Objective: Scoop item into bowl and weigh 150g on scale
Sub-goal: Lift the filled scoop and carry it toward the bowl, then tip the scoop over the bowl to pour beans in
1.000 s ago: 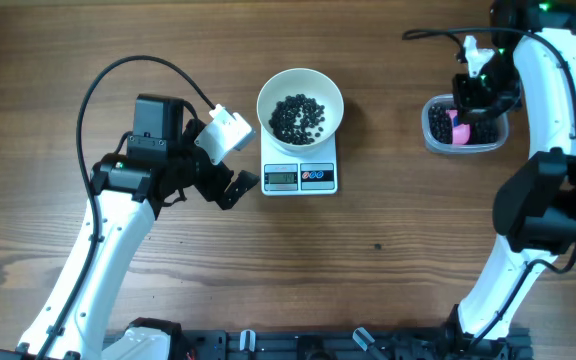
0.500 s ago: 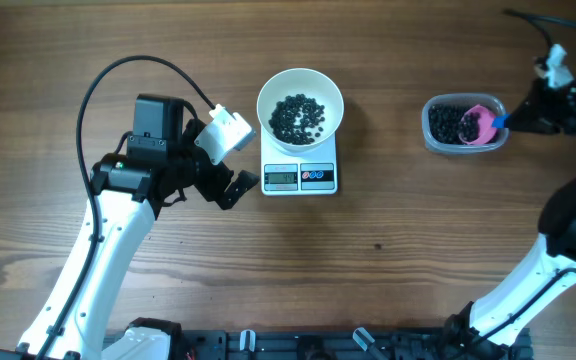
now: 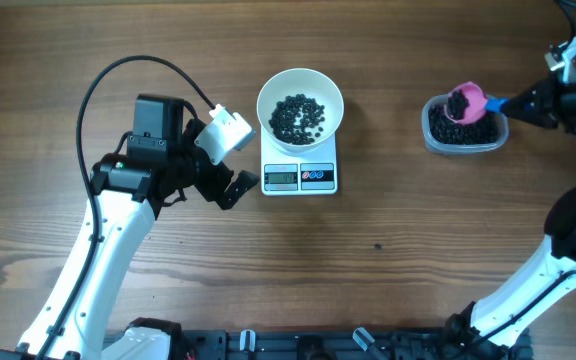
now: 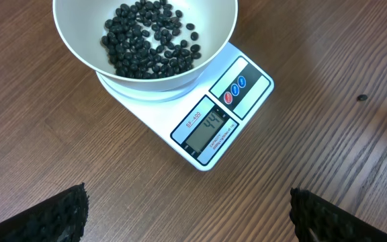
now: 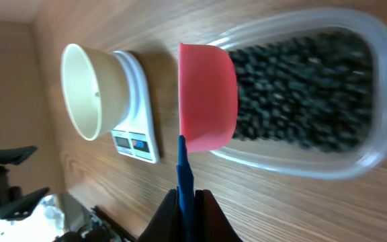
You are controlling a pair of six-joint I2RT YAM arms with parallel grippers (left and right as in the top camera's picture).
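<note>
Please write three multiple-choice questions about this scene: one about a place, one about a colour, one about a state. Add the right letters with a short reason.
1. Where does the white bowl stand?
A) on the scale
B) on a tray
C) on the bare wood

2. What colour is the cup of the scoop?
A) green
B) pink
C) white

3. How is the left gripper?
A) shut on the scoop
B) shut on the bowl
C) open, holding nothing

Answers:
1 A: the scale's display shows just in front of the bowl.
2 B: the pink cup, loaded with black beans, hangs over the tub.
3 C: its fingers stand wide apart beside the scale.
</note>
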